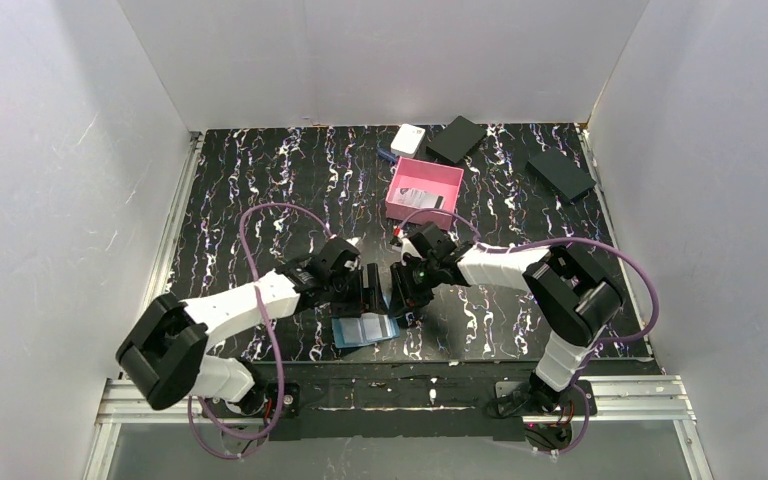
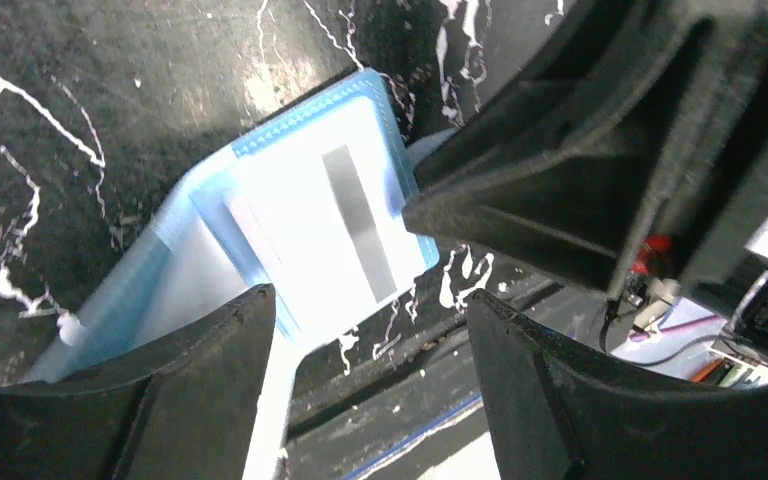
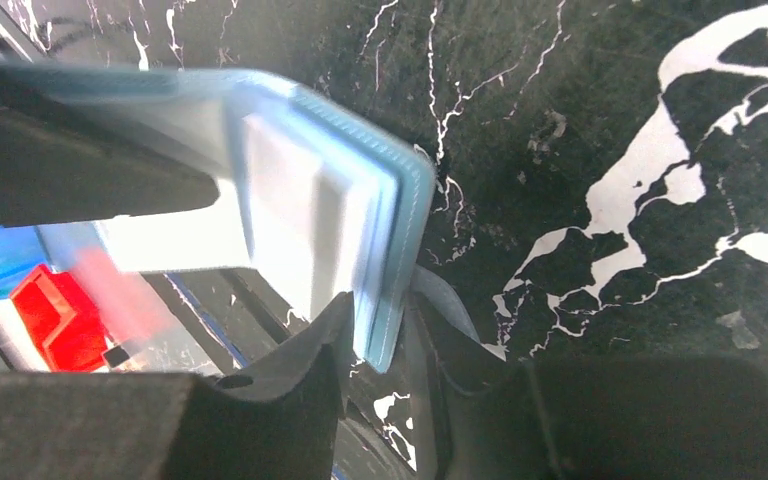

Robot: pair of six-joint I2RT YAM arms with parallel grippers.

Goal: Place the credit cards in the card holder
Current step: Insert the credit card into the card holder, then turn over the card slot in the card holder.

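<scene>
The card holder (image 1: 365, 329), a blue wallet, lies open near the table's front edge. In the left wrist view a pale credit card (image 2: 290, 240) with a grey stripe lies on the holder's (image 2: 200, 215) right half. My left gripper (image 2: 370, 335) is open, its left finger (image 2: 160, 390) over the holder's left half. In the top view it (image 1: 370, 290) sits just above the holder. My right gripper (image 3: 375, 325) is part open at the holder's (image 3: 310, 200) right edge; in the top view it (image 1: 403, 300) is beside the holder. More cards (image 1: 420, 197) lie in the pink tray.
A pink tray (image 1: 440, 178) stands behind the grippers. A small white box (image 1: 408, 138) and two flat black boxes (image 1: 457, 138) (image 1: 561, 173) lie at the back. The table's front edge and rail (image 1: 390, 375) run just below the holder. White walls enclose the sides.
</scene>
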